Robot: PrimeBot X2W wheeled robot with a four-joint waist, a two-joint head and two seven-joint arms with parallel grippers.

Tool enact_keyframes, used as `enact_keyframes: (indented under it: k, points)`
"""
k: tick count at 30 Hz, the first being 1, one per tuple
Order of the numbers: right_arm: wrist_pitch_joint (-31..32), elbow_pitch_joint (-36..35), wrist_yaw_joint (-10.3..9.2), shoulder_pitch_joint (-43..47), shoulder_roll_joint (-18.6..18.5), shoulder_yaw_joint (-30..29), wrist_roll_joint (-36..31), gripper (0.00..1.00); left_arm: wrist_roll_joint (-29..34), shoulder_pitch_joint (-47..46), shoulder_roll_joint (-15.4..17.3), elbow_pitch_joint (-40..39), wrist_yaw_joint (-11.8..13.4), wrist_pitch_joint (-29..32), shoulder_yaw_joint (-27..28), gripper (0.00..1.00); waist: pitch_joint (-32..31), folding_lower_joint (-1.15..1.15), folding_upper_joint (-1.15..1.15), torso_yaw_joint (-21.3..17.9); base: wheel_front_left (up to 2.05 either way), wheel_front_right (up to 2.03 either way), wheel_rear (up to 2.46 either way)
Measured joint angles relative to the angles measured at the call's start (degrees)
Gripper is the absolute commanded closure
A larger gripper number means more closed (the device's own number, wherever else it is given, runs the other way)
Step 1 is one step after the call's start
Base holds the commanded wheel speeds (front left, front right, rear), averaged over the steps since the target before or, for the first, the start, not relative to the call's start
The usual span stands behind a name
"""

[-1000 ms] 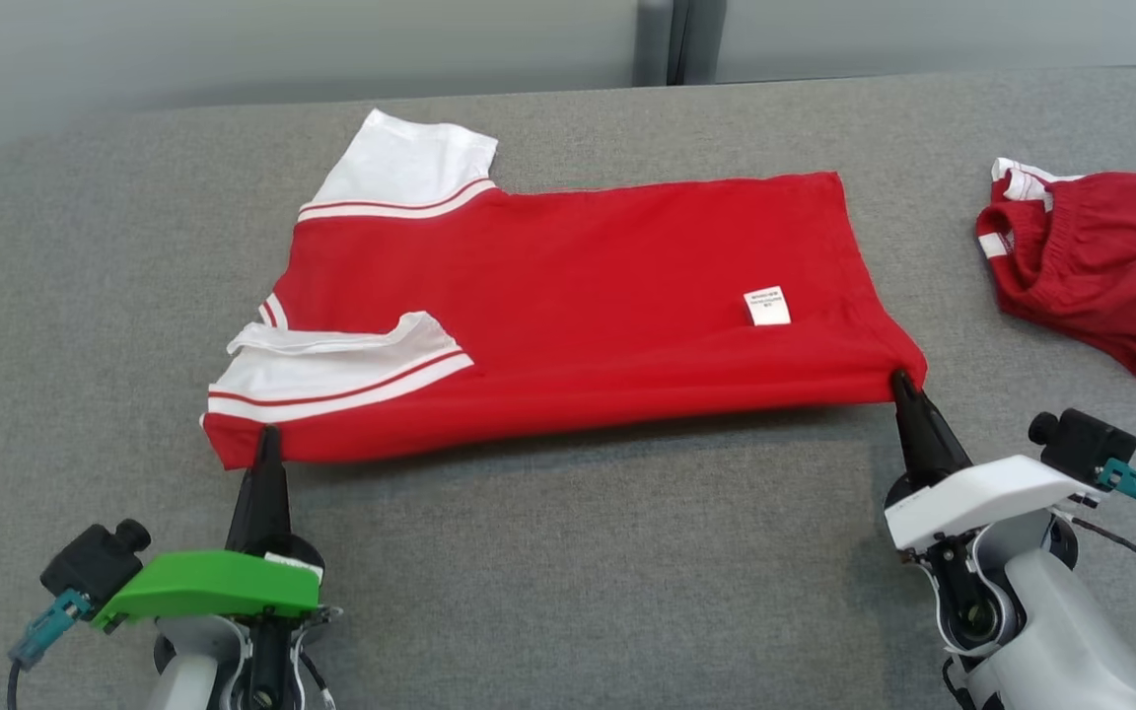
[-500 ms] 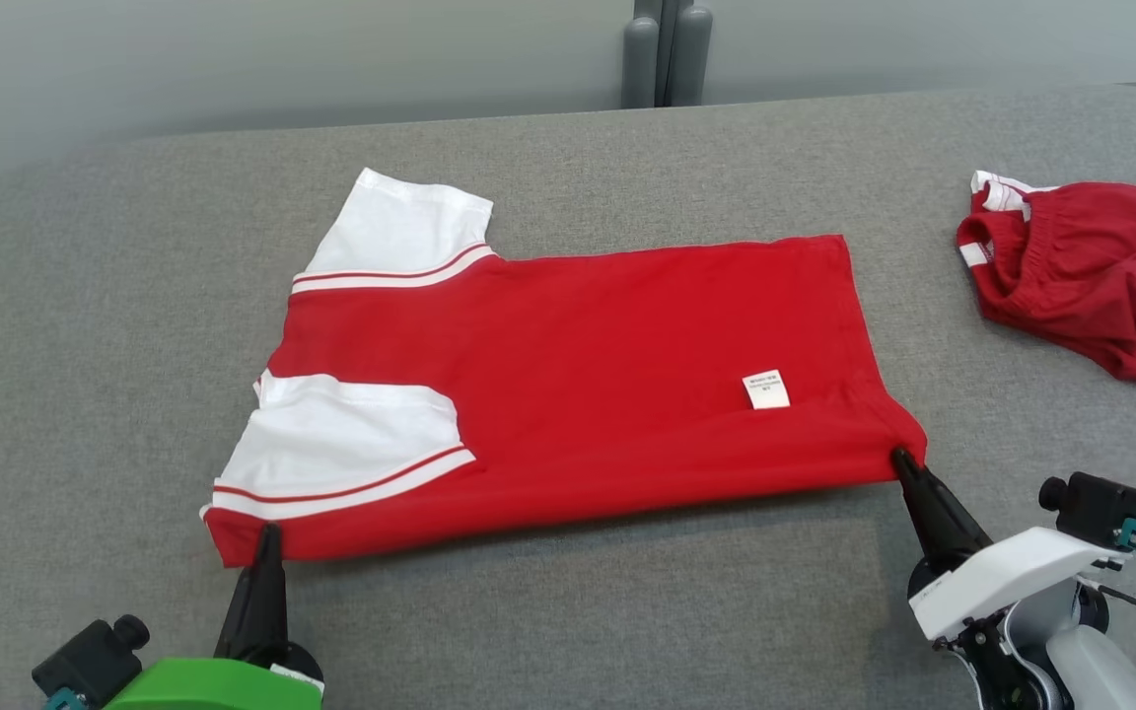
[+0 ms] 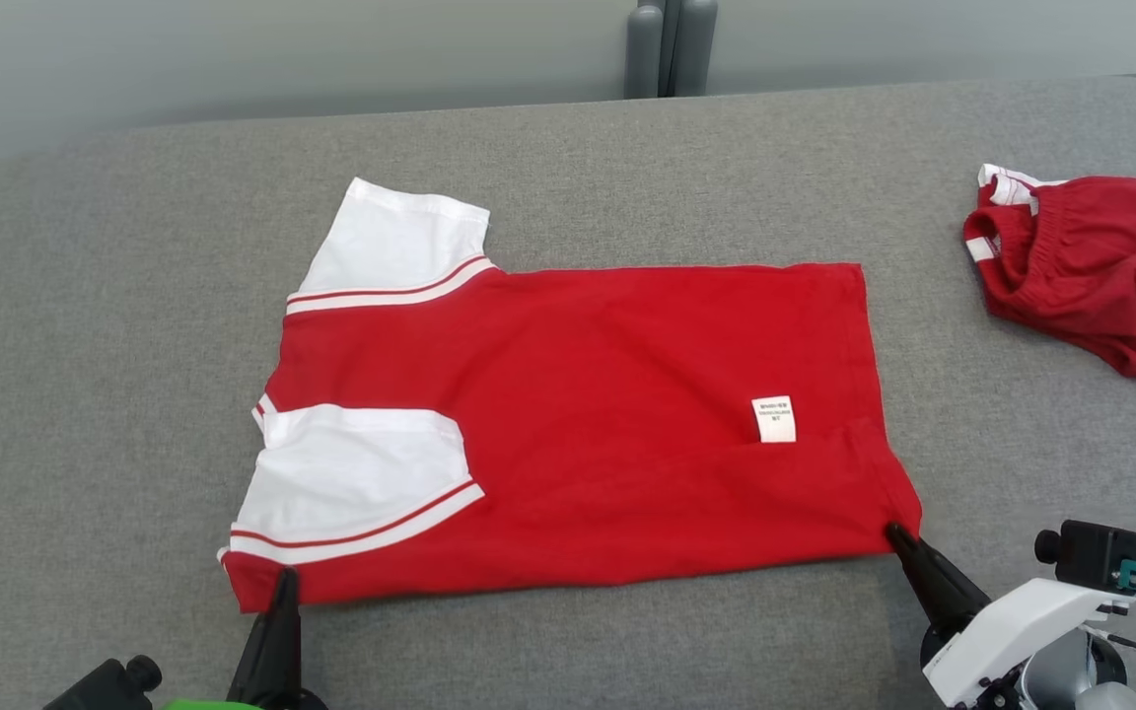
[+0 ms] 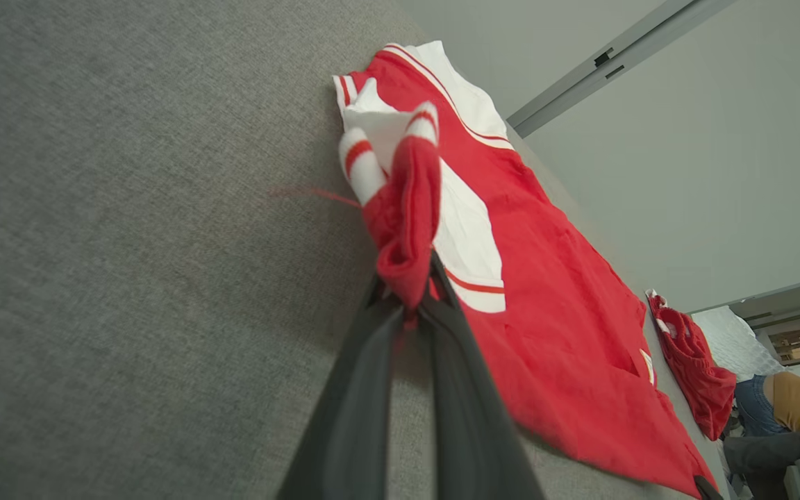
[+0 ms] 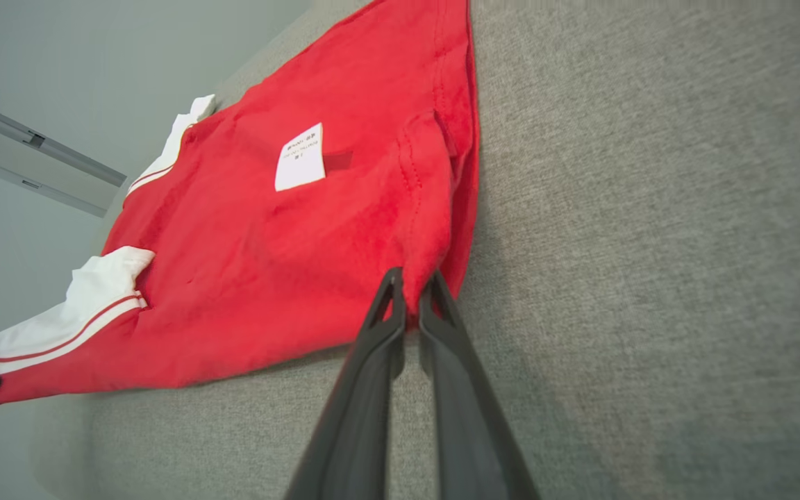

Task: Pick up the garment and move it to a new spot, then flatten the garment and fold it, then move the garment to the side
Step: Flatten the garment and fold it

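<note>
The red garment lay spread flat on the middle of the grey table, white label facing up. The left gripper pinched its near shoulder corner and the right gripper pinched its near hem corner, likely so the 2 grips could keep that edge straight for flattening. Another red garment sat well apart at the right.

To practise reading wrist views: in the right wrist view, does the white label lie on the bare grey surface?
No, the white label lies on the red shirt.
</note>
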Motion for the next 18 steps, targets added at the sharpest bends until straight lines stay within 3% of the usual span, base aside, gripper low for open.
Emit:
enact_keyframes:
  k: [13,15,16,17,18]
  points:
    - [3.5,-2.7,-2.00,3.0,-0.5,-0.7,1.5,1.00,0.0,2.9,0.7,-2.3,1.5,1.8,1.6,1.00,1.2,0.00,0.00,-0.8,0.00,0.00,0.00]
    - [3.8,-2.9,-2.09,3.0,-0.5,-0.7,1.7,0.64,0.0,3.0,0.8,-2.3,1.8,2.6,1.4,1.00,1.4,0.00,0.00,-0.8,0.00,0.00,0.00]
    - [3.8,-3.1,-2.52,3.0,-0.6,-0.7,1.8,0.32,0.0,3.1,0.8,-2.4,1.8,2.8,1.3,1.00,1.4,0.00,0.00,-0.9,0.00,0.00,0.00]
    - [4.0,-3.3,-2.53,3.1,-0.7,-0.8,1.9,0.00,0.0,3.2,0.8,-2.5,1.8,2.9,1.3,0.76,1.5,0.00,0.00,-0.9,0.00,0.00,0.00]
    - [4.3,-3.4,-2.56,3.2,-1.0,-0.9,1.9,0.00,0.0,3.2,0.8,-2.7,1.8,3.1,1.3,0.55,1.5,0.00,0.00,-0.9,0.00,0.00,0.00]
